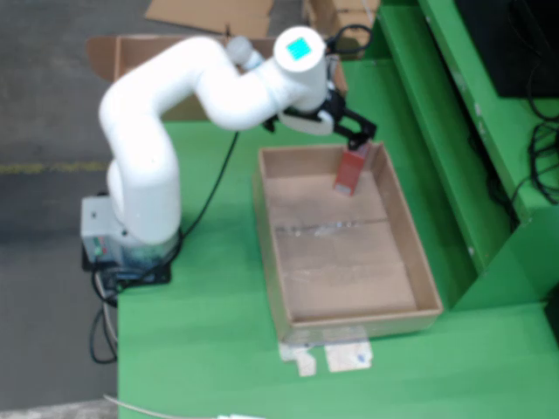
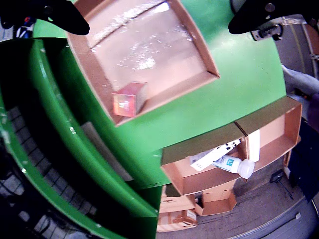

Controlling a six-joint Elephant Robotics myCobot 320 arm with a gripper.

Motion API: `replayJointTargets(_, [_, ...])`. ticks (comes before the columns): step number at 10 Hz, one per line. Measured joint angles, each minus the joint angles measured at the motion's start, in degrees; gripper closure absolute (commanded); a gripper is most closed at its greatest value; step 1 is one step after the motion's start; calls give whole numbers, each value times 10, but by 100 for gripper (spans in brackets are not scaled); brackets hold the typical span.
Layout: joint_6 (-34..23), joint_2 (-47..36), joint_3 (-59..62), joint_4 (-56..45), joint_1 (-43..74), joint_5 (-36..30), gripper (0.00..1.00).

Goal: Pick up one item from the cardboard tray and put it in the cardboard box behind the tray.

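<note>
Paper slips [image 1: 336, 358]: nearest the fixed camera, they lie on the green table [image 1: 201, 349] just outside the cardboard tray's [image 1: 278, 292] near wall.
Tray: open-topped and mostly bare, with a strip of clear tape across its floor.
Red box [image 1: 350, 171]: the one item seen in the tray, it sits in the far corner at about 1 o'clock, leaning on the wall; the wrist view shows it [image 2: 129, 101] tucked into that corner.
Gripper [image 1: 360, 136]: black jaws spread wide, holding nothing, poised just above the red box.
Fingers [image 2: 57, 17]: in the wrist view the two tips stand well apart at the top edge, with the box below and between them.
Cardboard box [image 1: 122, 52]: beyond the tray at about 11 o'clock, behind the white arm [image 1: 166, 113]; the wrist view shows white tubes [image 2: 227, 162] already inside.
Step in hand: likely the descent to grasp. Centre the jaws on the box, clear of the tray wall, before closing.
</note>
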State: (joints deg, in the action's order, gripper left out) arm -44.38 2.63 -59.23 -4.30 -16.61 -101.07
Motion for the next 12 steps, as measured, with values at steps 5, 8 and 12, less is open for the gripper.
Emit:
replayJointTargets(5, [-135, -137, -135, 12, 134, -1, 0])
replayJointTargets(8, [-214, -218, -214, 12, 213, -1, 0])
replayJointTargets(12, [-305, -331, -324, 12, 323, -1, 0])
